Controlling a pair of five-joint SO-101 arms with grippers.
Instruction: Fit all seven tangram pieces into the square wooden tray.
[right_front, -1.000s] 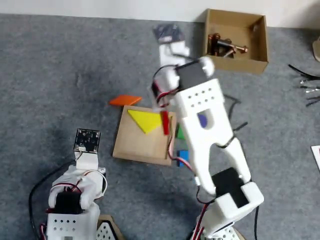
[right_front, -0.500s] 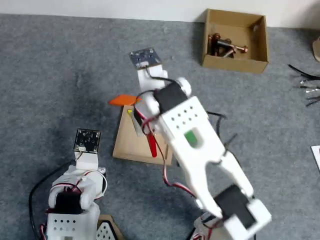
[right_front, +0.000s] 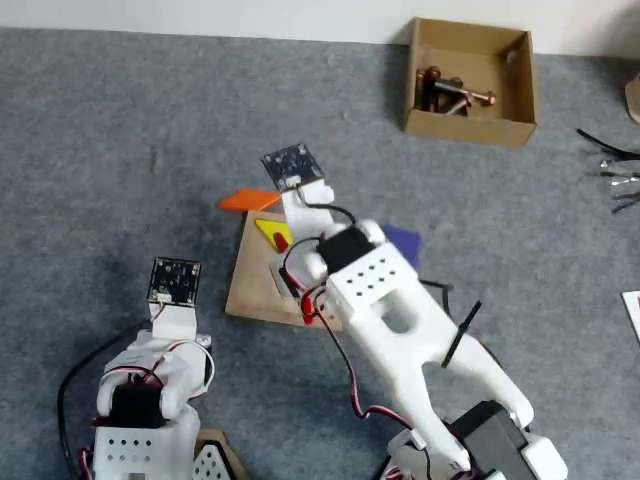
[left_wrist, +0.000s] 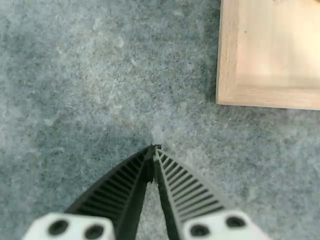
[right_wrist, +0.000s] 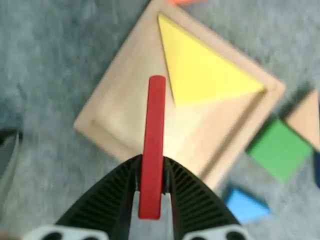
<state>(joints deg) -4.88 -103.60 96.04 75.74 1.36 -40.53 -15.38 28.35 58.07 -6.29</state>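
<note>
Step in hand: by my reading, seating the red piece in the square wooden tray, beside the yellow triangle.
Right claw: clamped narrow on the red piece, which stands on its thin edge between the jaws and hangs over the tray's bare floor.
Left claw: closed to a point with nothing in it, over the grey worktop at about 8 o'clock from the tray, apart from its corner.
Doing it well: the piece probably has to go from on-edge to flat, so bring it low and tip it over before letting go. Line one of its straight sides up with the triangle's free edge. Open the jaws only when it is nearly resting on the wood, so it does not topple across the rim.
Risk: the tray looks light and may slide on the fabric; a push could also shift the yellow triangle.
Tray contents: one piece is seated, the yellow triangle, with its longest side along the rim toward 12 o'clock and its tip toward the middle. The rest of the floor is bare.
Outside the tray: an orange piece lies at 11 o'clock just beyond the rim and a purple piece at 2 o'clock. A green square and a blue piece lie just off one side.
Cardboard box: at 1 o'clock, well apart, holding copper-coloured metal parts.
</note>
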